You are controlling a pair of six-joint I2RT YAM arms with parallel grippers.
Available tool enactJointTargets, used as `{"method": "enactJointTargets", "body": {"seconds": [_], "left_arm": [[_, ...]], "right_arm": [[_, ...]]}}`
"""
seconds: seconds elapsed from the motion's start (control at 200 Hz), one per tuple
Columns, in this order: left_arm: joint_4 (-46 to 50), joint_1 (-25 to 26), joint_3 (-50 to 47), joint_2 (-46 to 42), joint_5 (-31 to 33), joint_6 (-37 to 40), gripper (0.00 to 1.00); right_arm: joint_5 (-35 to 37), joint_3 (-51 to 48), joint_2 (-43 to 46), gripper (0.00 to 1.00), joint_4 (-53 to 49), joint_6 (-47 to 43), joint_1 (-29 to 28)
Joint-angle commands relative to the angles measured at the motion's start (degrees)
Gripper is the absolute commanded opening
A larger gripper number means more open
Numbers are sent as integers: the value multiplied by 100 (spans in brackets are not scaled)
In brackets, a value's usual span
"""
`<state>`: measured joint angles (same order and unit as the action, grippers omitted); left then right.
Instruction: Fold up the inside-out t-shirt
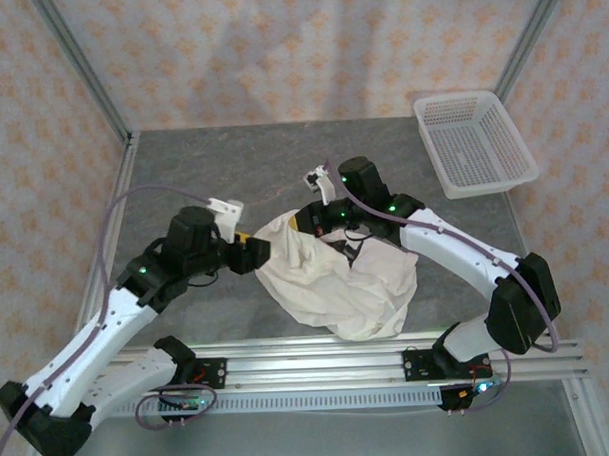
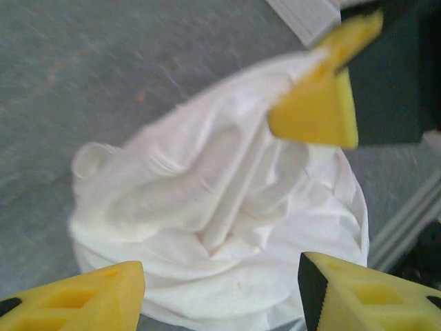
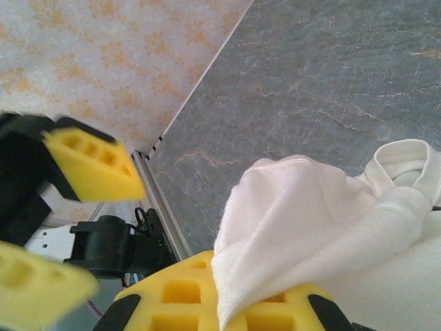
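Toward the 6 o'clock edge of the table [image 1: 232,170], just ahead of the arm bases, the inside-out t-shirt [image 1: 331,282] lay bunched in a wrinkled white heap. The right gripper [image 1: 309,220] was clamped on a fold of cloth at the heap's 12 o'clock rim, with fabric spilling out over its yellow pads [image 3: 172,303]. The left gripper [image 1: 257,254] sat at the 9 o'clock side, jaws parted with nothing between them, just beside the shirt. A white mesh basket [image 1: 474,142] stood well apart at the table's 2 o'clock corner.
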<state>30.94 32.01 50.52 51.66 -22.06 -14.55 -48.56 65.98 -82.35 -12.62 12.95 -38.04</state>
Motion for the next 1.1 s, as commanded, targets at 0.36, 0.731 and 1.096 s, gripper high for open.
{"method": "enactJointTargets", "body": {"seconds": [0.36,0.731,1.096], "left_arm": [[-1474,150,168,1803,453,357,55],[-902,142,707,1405,-528,-99,0],[-664,140,643,511,-817,-524,0]], "right_arm": [[-102,387,-52,0,183,307,-1],[1506,73,-278,0,-229,191,632],[2434,-383,-297,29,-262,-720,638]]}}
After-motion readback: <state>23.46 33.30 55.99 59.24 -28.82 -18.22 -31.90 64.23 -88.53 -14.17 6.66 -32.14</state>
